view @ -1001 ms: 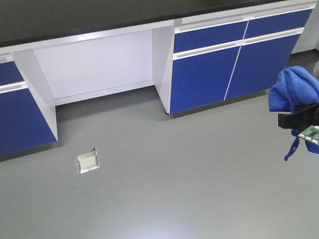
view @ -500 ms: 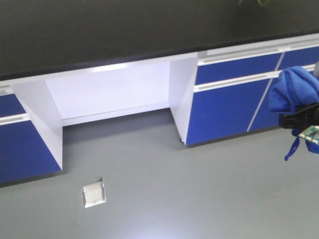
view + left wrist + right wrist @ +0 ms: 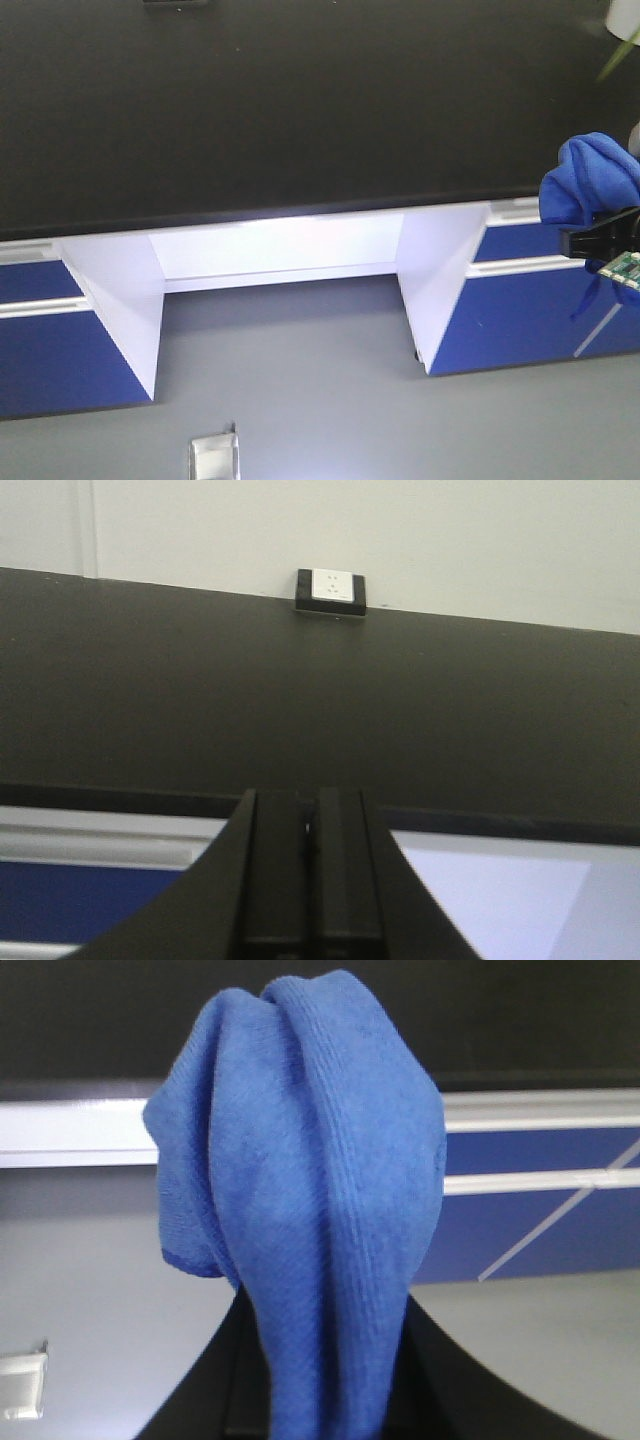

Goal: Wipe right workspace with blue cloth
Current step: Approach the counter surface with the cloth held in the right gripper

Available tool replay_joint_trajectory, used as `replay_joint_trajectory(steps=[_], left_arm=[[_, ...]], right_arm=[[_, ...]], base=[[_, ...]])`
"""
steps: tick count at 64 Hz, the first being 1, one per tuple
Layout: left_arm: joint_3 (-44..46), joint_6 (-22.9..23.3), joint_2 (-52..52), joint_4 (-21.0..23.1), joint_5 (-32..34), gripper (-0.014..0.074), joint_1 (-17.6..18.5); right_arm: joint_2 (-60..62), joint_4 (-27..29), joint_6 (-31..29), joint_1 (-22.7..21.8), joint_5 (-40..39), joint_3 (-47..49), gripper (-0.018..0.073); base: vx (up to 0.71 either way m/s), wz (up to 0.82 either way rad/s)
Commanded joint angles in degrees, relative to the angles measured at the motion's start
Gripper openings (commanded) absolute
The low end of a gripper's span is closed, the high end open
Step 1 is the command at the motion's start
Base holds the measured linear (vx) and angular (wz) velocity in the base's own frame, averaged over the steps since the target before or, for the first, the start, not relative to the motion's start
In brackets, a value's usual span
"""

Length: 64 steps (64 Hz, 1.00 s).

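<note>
At the right edge of the front view, blue cloth (image 3: 590,180) sits bunched on top of the right pincer (image 3: 600,238), which is clamped on it. One thin strip dangles below the clamp. The cloth is in the air in front of the blue cabinet fronts (image 3: 520,320) and does not touch the right workspace (image 3: 300,110), the wide black surface across the upper frame. The right wrist view adds close detail: cloth folds rise from between the two black fingers (image 3: 215,1390) and fill most of the frame, with a hemmed edge at lower left. It also catches a small white floor plate (image 3: 22,1385) on the grey floor (image 3: 100,1260). The front view has that plate at its bottom edge, below the white knee recess (image 3: 280,250). Only the left wrist view shows the left pincer (image 3: 312,880): jaws pressed together, nothing between them. It looks across the surface from just off its near edge. Only that view clearly shows the black socket box (image 3: 332,590) with its white plate, at the far edge against the white wall (image 3: 450,540).
</note>
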State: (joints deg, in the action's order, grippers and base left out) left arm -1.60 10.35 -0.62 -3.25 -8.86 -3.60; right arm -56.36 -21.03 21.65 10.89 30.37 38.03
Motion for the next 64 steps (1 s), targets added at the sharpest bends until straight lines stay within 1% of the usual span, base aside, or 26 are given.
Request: replay_joint_trajectory(steps=[1, 35, 64], left_arm=[[-1.8, 0.5, -0.4, 0.4, 4.8, -0.0006, 0.2], [-1.8, 0.5, -0.4, 0.4, 4.8, -0.0006, 0.2], [-1.8, 0.5, -0.4, 0.4, 4.8, -0.0006, 0.2]], right_arm=[[0.8, -1.5, -0.2, 0.0, -3.6, 1.7, 0.0], [0.8, -1.5, -0.2, 0.0, -3.6, 1.7, 0.0], [0.8, -1.5, -0.2, 0.0, -3.6, 1.7, 0.0]], base=[[0.38, 0.23], [0.34, 0.13], [0.22, 0.03]])
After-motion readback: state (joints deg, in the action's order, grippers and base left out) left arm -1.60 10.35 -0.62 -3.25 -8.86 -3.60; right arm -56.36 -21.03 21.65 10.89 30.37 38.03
